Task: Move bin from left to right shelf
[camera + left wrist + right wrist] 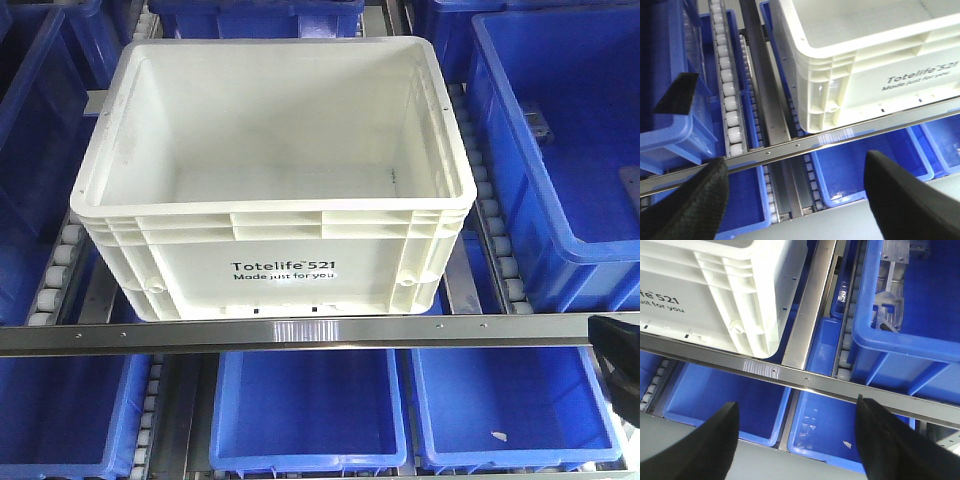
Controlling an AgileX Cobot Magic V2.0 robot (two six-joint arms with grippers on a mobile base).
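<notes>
Ahead, white bin [275, 190] on rollers – steel rail [300, 332] across, blue bins [560, 140] flanking

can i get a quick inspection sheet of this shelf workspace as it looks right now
surface: roller-track shelf with a metal front rail; the white bin sits on it behind the rail.
job's things: white bin, upright, empty inside, "Totelife 521" print facing front; not gripped.
clutter: blue bins on both sides and on the level below; a small white scrap lies in the lower right one.
grippers: left claw open, holding nothing, in front of the rail near the bin's left corner; right claw open, holding nothing, near the right corner.
cables: nothing seen.
surroundings: more shelf lanes with blue bins; nothing else seen.
</notes>
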